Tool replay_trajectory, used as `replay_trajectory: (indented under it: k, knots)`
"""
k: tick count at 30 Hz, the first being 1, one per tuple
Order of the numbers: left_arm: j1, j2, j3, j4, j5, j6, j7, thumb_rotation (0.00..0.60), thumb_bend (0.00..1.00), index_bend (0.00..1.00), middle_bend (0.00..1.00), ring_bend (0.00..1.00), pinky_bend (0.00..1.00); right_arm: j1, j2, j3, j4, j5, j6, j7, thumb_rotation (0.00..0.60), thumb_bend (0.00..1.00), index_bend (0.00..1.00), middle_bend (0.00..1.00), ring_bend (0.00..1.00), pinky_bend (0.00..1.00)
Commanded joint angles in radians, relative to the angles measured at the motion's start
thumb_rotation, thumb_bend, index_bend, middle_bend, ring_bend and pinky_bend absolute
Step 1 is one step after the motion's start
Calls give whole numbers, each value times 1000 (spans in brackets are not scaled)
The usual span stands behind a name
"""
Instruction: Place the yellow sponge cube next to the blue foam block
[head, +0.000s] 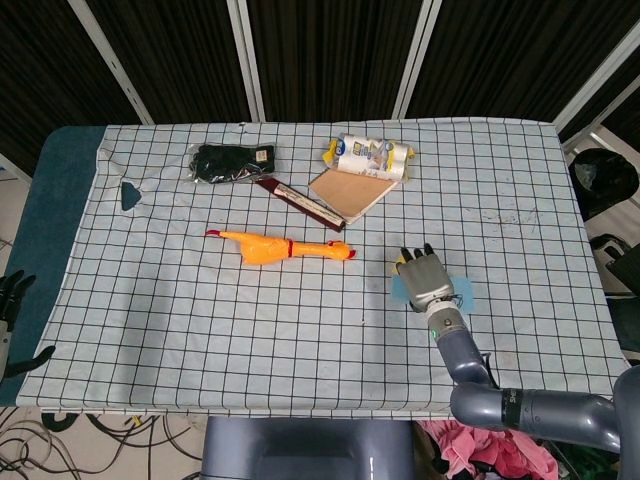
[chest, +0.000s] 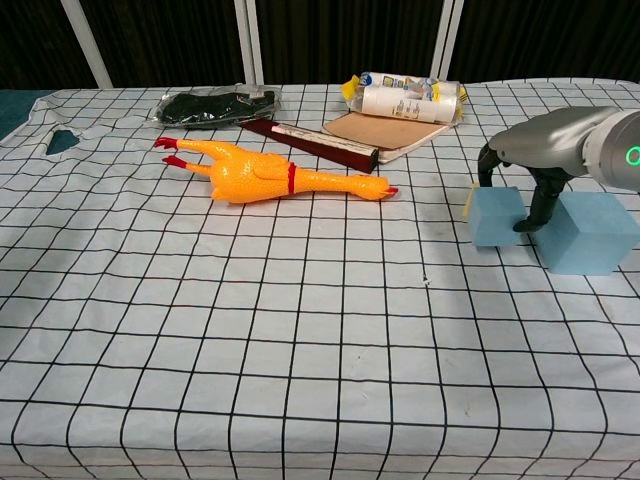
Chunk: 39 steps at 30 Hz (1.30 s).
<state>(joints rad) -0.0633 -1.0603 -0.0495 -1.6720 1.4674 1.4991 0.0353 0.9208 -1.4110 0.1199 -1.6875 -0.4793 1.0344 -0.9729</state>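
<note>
The yellow sponge cube (chest: 469, 203) shows only as a thin sliver behind the left rear corner of a smaller blue foam block (chest: 499, 217). My right hand (chest: 542, 158) arches over that block, fingers hooked down behind it and thumb in front, gripping it. A bigger blue foam block (chest: 596, 233) sits just to its right, almost touching. In the head view my right hand (head: 426, 280) covers the cube, with blue showing on both sides. My left hand (head: 10, 298) hangs off the table's left side, fingers apart and holding nothing.
A rubber chicken (chest: 270, 177) lies left of centre. At the back are a dark red box (chest: 318, 141), a brown notebook (chest: 392, 131), a rolled packet (chest: 405, 97) and a black bundle (chest: 215, 105). The table's right edge (head: 600, 290) is well away from the blocks.
</note>
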Motion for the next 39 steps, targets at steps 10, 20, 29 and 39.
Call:
replay_trajectory:
  k: [10, 20, 29, 39]
  knots:
    - [1, -1, -1, -1, -1, 1, 2, 600, 138, 77, 36, 0, 0, -4, 24, -40, 7, -13, -18, 42, 600, 322, 454, 91, 146, 90]
    - [1, -4, -2, 0, -4, 3, 7, 600, 138, 77, 36, 0, 0, -11, 31, -66, 27, -34, -30, 84, 600, 322, 454, 91, 146, 90]
    - [2, -3, -2, -1, -4, 3, 7, 600, 138, 77, 36, 0, 0, -10, 25, -82, 41, -39, -36, 99, 600, 321, 444, 91, 142, 90]
    - [2, -2, -1, -1, -4, 2, 7, 600, 138, 78, 36, 0, 0, -4, 16, -92, 49, -22, -21, 91, 600, 317, 320, 83, 115, 90]
